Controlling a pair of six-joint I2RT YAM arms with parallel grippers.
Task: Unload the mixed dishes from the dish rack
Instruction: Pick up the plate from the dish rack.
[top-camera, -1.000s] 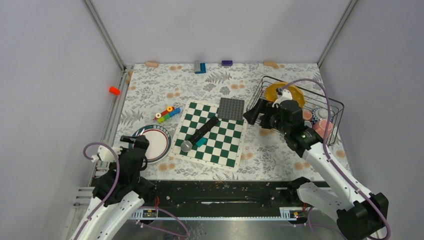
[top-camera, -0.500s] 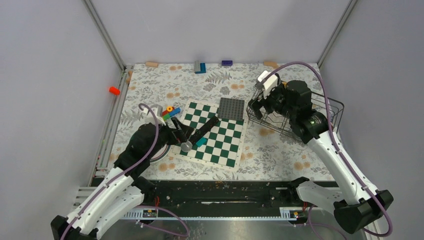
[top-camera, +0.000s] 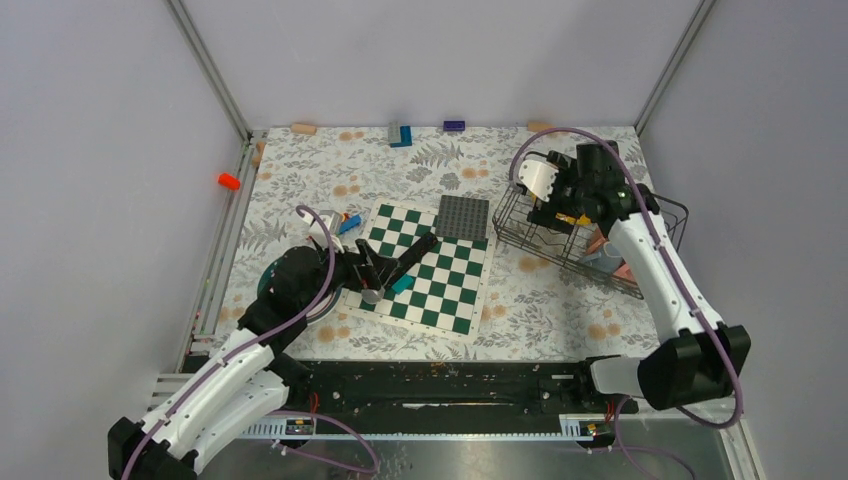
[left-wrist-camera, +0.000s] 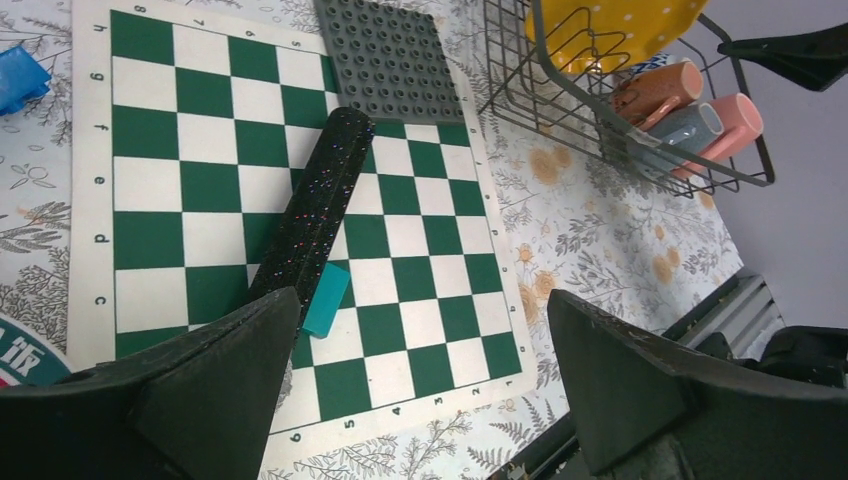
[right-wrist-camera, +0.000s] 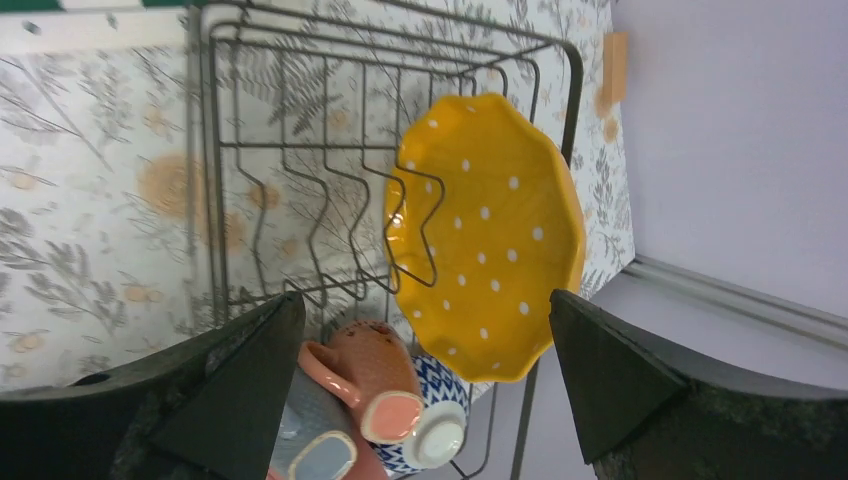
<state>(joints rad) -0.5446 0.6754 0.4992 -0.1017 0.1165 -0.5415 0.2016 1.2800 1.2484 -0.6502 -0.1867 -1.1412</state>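
Right side of the worktop (top-camera: 560, 310), toward the far right corner: there's the black wire dish rack (top-camera: 520, 238), and it's loaded. The yellow plate (right-wrist-camera: 490, 240), white-dotted with a wavy rim, stands on edge among the upright prongs at the rack's far end. It leans a little, its face turned to the right hand (right-wrist-camera: 425, 300). That hand hovers over the rack with its 2 fingers spread wide and nothing between them.

At the rack's near right end, 3 mugs lie on their sides, side by side: a pink mug (left-wrist-camera: 655, 90), a grey mug (left-wrist-camera: 690, 122), another pink mug (left-wrist-camera: 735, 115). Their long axes run parallel and their pale bottoms point toward the rack's far right side. Tucked against them is a small blue-and-white patterned dish (right-wrist-camera: 425, 445), tipped over, its white foot showing.

Over at the left, the left hand (left-wrist-camera: 420, 310) hangs above the near left part of the chessboard (top-camera: 425, 265), fingers wide, gripping nothing. On the board a black stick (left-wrist-camera: 315, 210) lies on a slant, its long axis running from the board's near left toward the grey studded plate (left-wrist-camera: 390, 60) at the far right corner. A teal block (left-wrist-camera: 327, 300) touches the stick's near end. A patterned plate (left-wrist-camera: 25, 350) peeks out just off the board's near left corner.
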